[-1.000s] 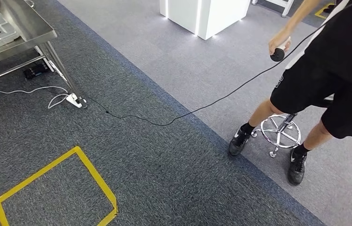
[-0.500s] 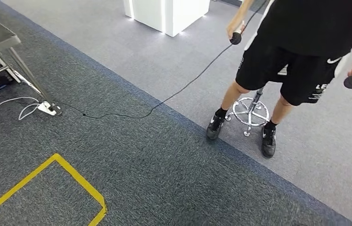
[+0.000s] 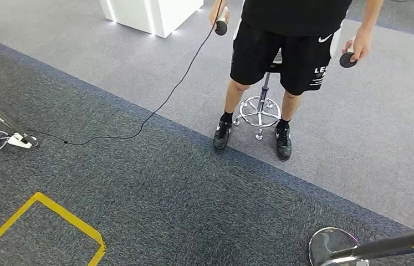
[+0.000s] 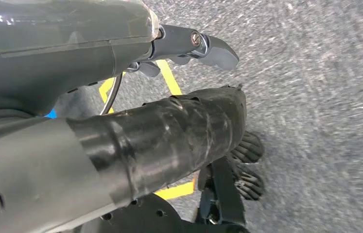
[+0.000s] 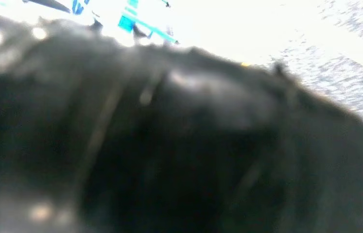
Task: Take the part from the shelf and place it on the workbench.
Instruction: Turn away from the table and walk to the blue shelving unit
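In the left wrist view my left hand (image 4: 203, 92) hangs over the grey carpet. Its black-wrapped thumb (image 4: 184, 131) and a grey finger (image 4: 208, 48) stand apart, with carpet showing between them and nothing held. Darker ribbed fingers (image 4: 248, 149) lie beyond the thumb. A blurred black mass (image 5: 169, 145) sits right against the right wrist camera and covers my right hand, so I cannot tell what that hand is doing. I cannot pick out a part, a shelf or a workbench.
A person (image 3: 290, 39) stands ahead by a chrome stool (image 3: 259, 111), holding a controller in each hand; a black cable (image 3: 154, 113) trails across the carpet to a power strip (image 3: 19, 140). Yellow floor tape (image 3: 55, 208) lies near left, a chrome stand base (image 3: 332, 246) near right.
The whole view has swung to the right: the steel table's top has left the picture at the left, the person now stands in the middle, and a chrome stand base has come in at the lower right.
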Controlling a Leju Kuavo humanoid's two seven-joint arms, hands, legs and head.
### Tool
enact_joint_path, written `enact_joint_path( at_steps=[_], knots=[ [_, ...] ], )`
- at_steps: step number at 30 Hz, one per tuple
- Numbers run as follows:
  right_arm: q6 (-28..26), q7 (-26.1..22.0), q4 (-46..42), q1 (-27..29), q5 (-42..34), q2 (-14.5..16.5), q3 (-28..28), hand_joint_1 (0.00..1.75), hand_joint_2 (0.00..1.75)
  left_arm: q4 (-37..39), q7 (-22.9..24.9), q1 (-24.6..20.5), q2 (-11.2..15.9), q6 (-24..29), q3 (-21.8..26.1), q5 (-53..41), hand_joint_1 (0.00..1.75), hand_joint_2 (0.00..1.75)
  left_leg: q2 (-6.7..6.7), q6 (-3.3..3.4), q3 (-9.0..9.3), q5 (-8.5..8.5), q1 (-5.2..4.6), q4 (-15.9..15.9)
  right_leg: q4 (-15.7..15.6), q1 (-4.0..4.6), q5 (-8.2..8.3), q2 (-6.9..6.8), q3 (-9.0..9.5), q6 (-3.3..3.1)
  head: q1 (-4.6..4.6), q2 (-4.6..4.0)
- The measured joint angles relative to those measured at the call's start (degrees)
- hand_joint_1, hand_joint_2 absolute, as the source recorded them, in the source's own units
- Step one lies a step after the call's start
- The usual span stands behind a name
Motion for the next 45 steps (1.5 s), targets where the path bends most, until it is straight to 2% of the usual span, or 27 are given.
enact_joint_path(
  at_steps=[2,4,6,8,9,12,13,15,17,18,20,23,24,26,28,29,30,31,34,35,36,38,39,40,42,44,45],
  knots=[
    [0.0,0.0,0.0,0.0,0.0,0.1,0.0,0.00,0.00,0.1,0.0,-0.1,0.2,0.0,0.0,0.0,0.00,0.00,-1.28,1.72,5.05,3.43,-1.29,-6.8,0.3,0.33,1.06,1.40,-1.22,-0.15,0.00,0.00],
    [0.1,0.0,-0.1,-0.1,0.0,0.4,0.0,0.00,0.00,0.2,0.0,-0.2,0.7,0.0,0.0,0.0,0.00,0.00,-3.29,3.33,9.68,4.76,-2.10,-14.5,0.3,0.44,2.23,2.60,-2.00,0.00,0.01,0.00],
    [0.2,-0.1,-0.1,-0.1,0.0,0.6,0.0,0.00,0.00,0.4,-0.2,-0.4,1.0,0.1,0.0,-0.1,0.00,0.00,-3.54,4.12,10.94,4.80,-2.29,-17.6,-0.2,0.19,3.51,3.67,-2.39,0.56,0.01,0.00],
    [0.3,-0.2,-0.1,0.1,0.0,0.5,0.1,0.00,0.00,0.8,-0.3,-0.7,1.1,0.2,0.0,-0.1,0.00,0.00,-2.14,4.35,10.66,6.44,-2.09,-19.1,-0.9,0.20,4.32,4.07,-2.65,1.16,0.02,0.00],
    [0.3,-0.2,-0.1,0.1,0.0,0.5,0.1,0.00,0.00,1.1,-0.4,-0.8,1.1,0.2,0.0,-0.2,0.00,0.00,-1.40,4.45,10.46,7.55,-1.90,-20.1,-0.4,0.31,3.29,3.33,-2.96,1.43,0.03,0.00],
    [0.2,-0.2,0.0,0.0,0.0,0.4,0.1,0.00,0.00,1.7,-0.4,-0.7,1.2,0.3,0.0,-0.2,0.00,0.00,0.78,3.98,8.90,10.03,-1.52,-21.5,6.9,-0.30,-4.78,-0.22,-4.88,2.58,0.07,0.00],
    [0.2,-0.2,0.0,0.0,0.0,0.4,0.1,0.00,0.00,1.9,-0.4,-0.6,1.2,0.3,0.0,-0.2,0.00,0.00,1.58,3.61,8.06,10.51,-1.41,-21.3,10.3,-0.86,-6.44,-0.76,-5.43,3.16,0.07,0.00],
    [0.2,-0.2,0.0,0.0,0.0,0.4,0.1,0.00,0.00,2.2,-0.4,-0.5,1.2,0.3,0.0,-0.2,0.00,0.00,3.24,2.90,6.08,11.23,-1.00,-20.4,14.1,-2.16,-5.64,-1.37,-4.93,4.47,0.07,0.00],
    [0.2,-0.2,-0.1,-0.1,0.0,0.4,0.1,0.00,0.00,2.4,-0.4,-0.6,1.4,0.3,0.0,-0.2,0.00,0.00,4.71,2.08,3.90,11.63,-0.47,-18.7,10.5,-3.60,-2.88,-2.62,-0.66,6.08,0.07,0.00],
    [0.2,-0.2,-0.2,-0.2,0.0,0.5,0.1,0.00,0.00,2.5,-0.4,-0.7,1.6,0.3,0.0,-0.2,0.00,0.00,5.26,1.57,2.78,11.63,-0.24,-17.6,6.5,-3.96,-2.98,-3.79,2.58,6.87,0.09,0.00],
    [0.2,-0.2,-0.4,-0.4,-0.1,0.6,0.1,0.00,0.00,2.6,-0.5,-0.7,1.9,0.3,0.0,-0.2,0.00,0.00,6.25,0.49,1.42,11.54,-0.04,-15.4,0.8,-3.80,-4.90,-5.31,6.65,6.62,0.04,0.00],
    [0.2,-0.2,-0.5,-0.2,-0.2,0.3,0.1,0.00,0.00,2.9,-0.5,-1.0,1.9,0.3,0.0,-0.1,0.00,0.00,7.31,-1.00,0.86,11.54,0.70,-14.1,-0.3,-2.86,-5.51,-4.28,6.02,3.91,-0.01,0.00],
    [0.2,-0.2,-0.5,-0.3,-0.2,0.2,0.1,0.00,0.00,3.1,-0.7,-1.1,1.9,0.3,0.0,0.0,0.00,0.00,6.34,-1.44,0.50,10.58,0.99,-13.4,-0.3,-2.71,-5.10,-3.79,5.57,3.06,-0.02,0.00],
    [0.3,-0.2,-0.5,-0.4,-0.2,0.1,0.1,0.00,0.00,3.7,-1.3,-1.0,1.9,0.1,0.0,0.2,0.00,0.00,2.83,-1.80,-1.07,6.09,1.31,-9.0,-0.4,-2.40,-4.05,-2.90,4.44,1.77,-0.02,0.00],
    [0.4,-0.3,-0.5,-0.4,-0.2,0.1,0.1,0.00,0.00,4.6,-2.0,-0.8,2.3,-0.2,0.0,-0.1,0.00,0.00,0.59,-1.39,-3.09,1.33,1.22,-1.9,-0.3,-1.69,-2.97,-1.74,3.02,1.13,-0.03,0.00],
    [0.4,-0.3,-0.5,-0.3,-0.2,0.1,0.1,0.00,0.00,5.2,-2.2,-0.8,2.7,-0.5,0.0,-0.3,0.00,0.00,0.25,-1.05,-3.49,0.38,1.07,0.6,-0.2,-1.32,-2.45,-1.05,2.31,0.96,-0.03,0.00],
    [0.5,-0.3,-0.5,-0.3,-0.2,0.1,0.1,0.00,0.00,5.8,-2.5,-0.7,3.0,-0.7,0.0,-0.5,0.00,0.00,0.08,-0.60,-3.02,0.50,0.85,1.3,-0.1,-1.00,-1.96,-0.30,1.63,0.85,-0.02,0.00],
    [0.5,-0.3,-0.5,-0.2,-0.2,0.1,0.1,0.00,0.00,6.3,-2.6,-0.7,3.3,-0.9,0.0,-0.5,0.00,0.00,-0.13,-0.09,-1.35,1.64,0.54,-0.5,0.0,-0.77,-1.50,0.50,1.12,0.79,-0.03,0.00],
    [0.5,-0.2,-0.5,-0.1,-0.2,0.2,0.1,0.00,0.00,7.2,-2.9,-0.8,4.2,-1.0,0.0,-0.6,0.00,0.00,-3.12,1.65,6.50,5.51,-0.49,-12.7,0.1,-0.57,-0.20,2.59,0.21,0.95,-0.02,0.00],
    [0.5,-0.2,-0.5,-0.1,-0.2,0.3,0.1,0.00,0.00,7.4,-2.9,-0.8,4.5,-1.0,0.0,-0.6,0.00,0.00,-4.02,1.94,7.83,6.01,-0.72,-15.2,0.0,-0.65,0.22,3.13,0.02,1.16,-0.01,0.00],
    [0.5,-0.2,-0.5,-0.1,-0.2,0.4,0.1,0.00,0.00,7.7,-3.1,-0.9,4.7,-0.9,0.0,-0.6,0.00,0.00,-4.36,2.06,8.30,6.09,-0.89,-16.4,-0.1,-0.77,0.64,3.68,-0.15,1.45,-0.02,0.00],
    [0.5,-0.2,-0.5,0.0,-0.3,0.3,0.2,0.00,0.00,8.3,-3.7,-1.2,5.0,-0.3,0.0,-0.5,0.00,0.00,-3.21,2.16,8.37,6.91,-0.83,-17.5,-0.4,-0.88,1.32,4.59,-0.31,2.11,-0.02,0.00],
    [0.5,-0.3,-0.5,0.1,-0.4,0.2,0.2,0.00,0.00,8.7,-4.1,-1.4,5.1,0.2,0.0,-0.5,0.00,0.00,-2.47,2.32,8.48,7.44,-0.71,-18.2,0.0,-0.79,1.04,4.07,-0.61,2.36,-0.02,0.00],
    [0.5,-0.3,-0.5,0.1,-0.5,0.2,0.2,0.00,0.00,9.2,-4.5,-1.6,5.1,0.6,0.0,-0.5,0.00,0.00,-1.73,2.58,8.51,8.07,-0.54,-18.9,1.2,-0.64,0.03,3.04,-1.23,2.58,-0.01,0.00],
    [0.5,-0.4,-0.4,0.1,-0.7,0.1,0.2,0.00,0.00,10.2,-4.8,-1.6,5.2,1.3,0.0,-0.5,0.00,0.00,-0.16,2.79,8.07,8.89,-0.49,-19.5,7.3,-0.60,-4.21,0.26,-3.85,2.97,0.01,0.00],
    [0.4,-0.6,-0.4,0.2,-0.8,0.1,0.2,0.00,0.00,11.1,-4.9,-1.6,5.3,1.8,0.0,-0.6,0.00,0.00,1.44,2.69,7.34,9.14,-0.47,-19.3,14.3,-1.07,-7.82,-0.91,-6.38,3.50,0.02,0.00],
    [0.4,-0.8,-0.4,0.2,-0.9,0.0,0.2,0.00,0.00,11.5,-5.0,-1.6,5.4,2.1,0.0,-0.6,0.00,0.00,2.23,2.60,7.03,9.19,-0.39,-19.1,15.5,-1.43,-8.18,-1.22,-6.43,3.80,0.02,0.00]
  ],
)
